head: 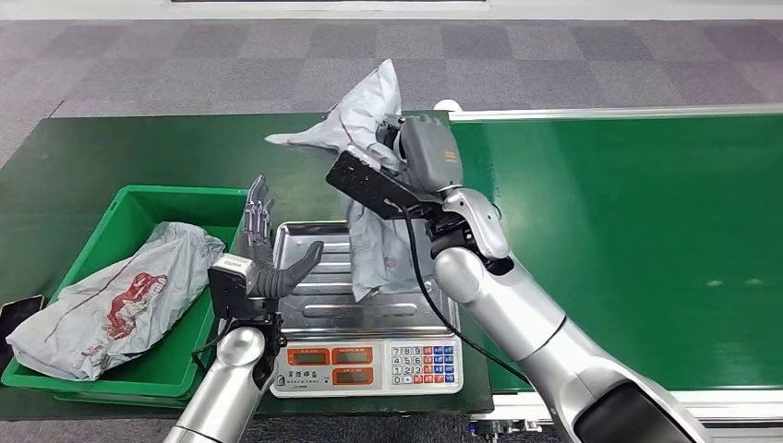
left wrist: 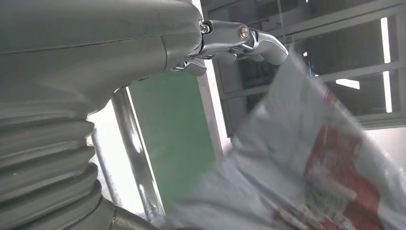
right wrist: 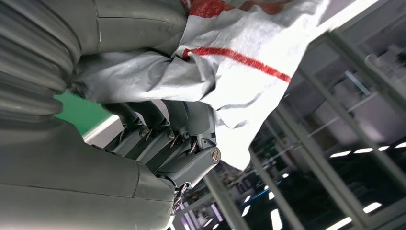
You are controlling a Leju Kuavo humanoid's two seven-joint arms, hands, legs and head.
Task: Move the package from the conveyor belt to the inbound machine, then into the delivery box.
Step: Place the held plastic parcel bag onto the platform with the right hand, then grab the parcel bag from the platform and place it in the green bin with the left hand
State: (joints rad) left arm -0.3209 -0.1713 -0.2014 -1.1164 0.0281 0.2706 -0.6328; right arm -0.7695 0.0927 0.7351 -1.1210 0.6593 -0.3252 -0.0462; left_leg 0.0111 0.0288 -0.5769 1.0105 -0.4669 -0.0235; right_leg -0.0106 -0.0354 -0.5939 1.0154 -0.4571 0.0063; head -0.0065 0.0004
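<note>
Head view. Right hand sits at about 12 o'clock from the scale, raised above the table. Its fingers are closed on a grey package with red print. The package is off the surface: its upper part crumples up toward 11 o'clock of the hand, and its lower part hangs down so that the bottom end overlaps the steel weighing tray of the scale. Cannot tell whether it touches the tray.

Right wrist view: dark fingers curl round a bunched fold of the grey package, thumb pressed on the other side.

Left hand stands at 9 o'clock of the tray, fingers straight and apart, thumb out over the tray edge, holding nothing. In the left wrist view the package appears blurred beside the thumb, not touching it.

Green conveyor belt lies at 3 o'clock of the scale. Green delivery box lies at 9 o'clock, on the dark green table; a second grey bag with red print rests inside it.
</note>
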